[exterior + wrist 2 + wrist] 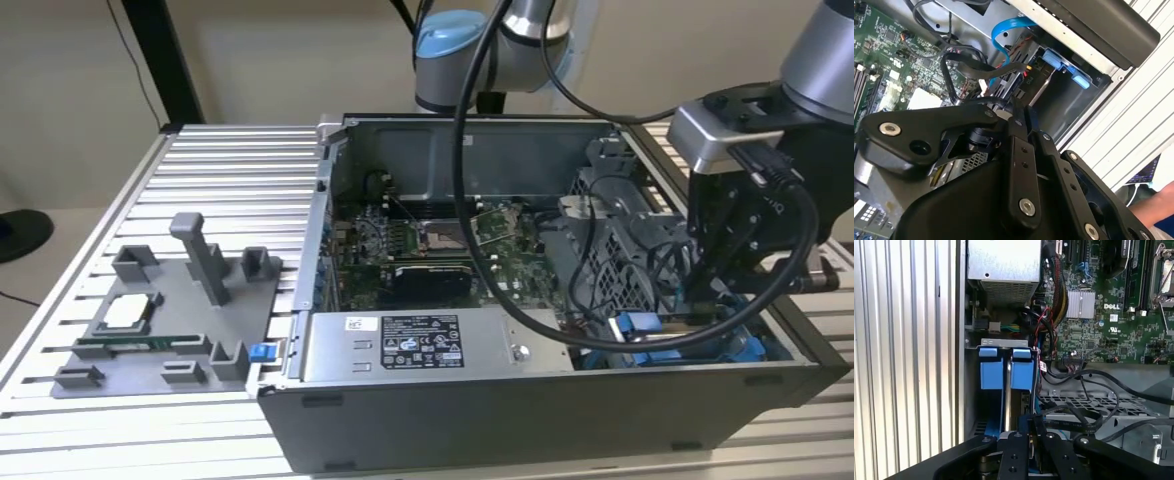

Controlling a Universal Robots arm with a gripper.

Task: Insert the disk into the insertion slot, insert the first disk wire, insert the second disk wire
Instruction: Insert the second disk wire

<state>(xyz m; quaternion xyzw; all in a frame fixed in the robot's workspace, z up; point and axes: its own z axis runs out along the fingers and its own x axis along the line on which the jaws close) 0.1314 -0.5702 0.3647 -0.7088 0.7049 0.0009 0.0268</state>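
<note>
The disk, seen mostly as its blue carrier frame [992,374], sits on edge inside the insertion slot [1004,342] at the case's front corner on the exterior view's right. Its blue parts [641,325] show there beside grey bay metal. My gripper [705,300] reaches down into that corner, right over the bay. In both wrist views its fingers [1021,450] stand pressed together, and the end of a black disk wire [984,102] runs in between the fingertips of the gripper [1021,109]. A second black wire with red and yellow strands [1004,70] and a blue flat cable [1004,30] hang loose beside the bay.
The open computer case [534,410] lies on a slatted aluminium table [227,160]. The grey power-supply box [420,342] sits along the case's front wall. A grey fixture tray [174,310] stands at the exterior view's left. Motherboard [1104,305] and loose cables crowd the bay's side.
</note>
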